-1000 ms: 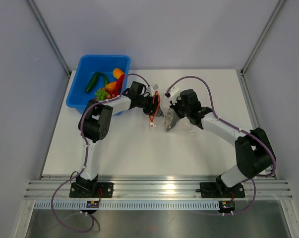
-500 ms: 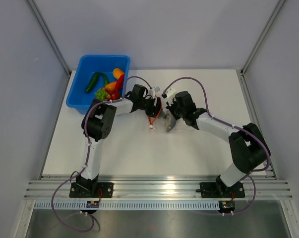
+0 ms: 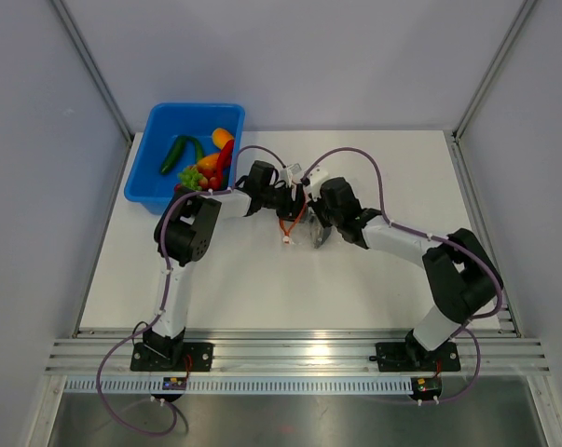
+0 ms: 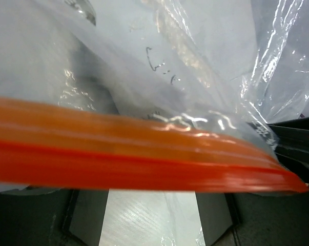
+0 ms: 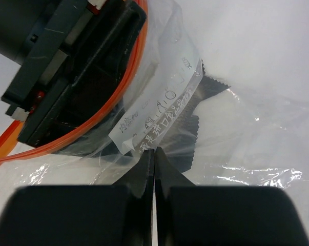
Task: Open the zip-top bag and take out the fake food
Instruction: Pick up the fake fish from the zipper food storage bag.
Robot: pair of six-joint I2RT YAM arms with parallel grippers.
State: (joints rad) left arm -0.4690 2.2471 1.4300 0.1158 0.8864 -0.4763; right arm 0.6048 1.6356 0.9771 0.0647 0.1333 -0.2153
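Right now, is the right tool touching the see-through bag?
Touching. The right wrist view shows the right tool shut, its tips pinching the zip-top bag by its clear film just below the white label.

White-and-black arms (image 3: 166,298), purple cables (image 3: 355,149)

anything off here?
No spill or tear visible. Only oddity: the zip-top bag is crumpled between the arms, its orange zip strip stretched across the open left gripper; right gripper pinches the film. A dark jagged piece sits inside.
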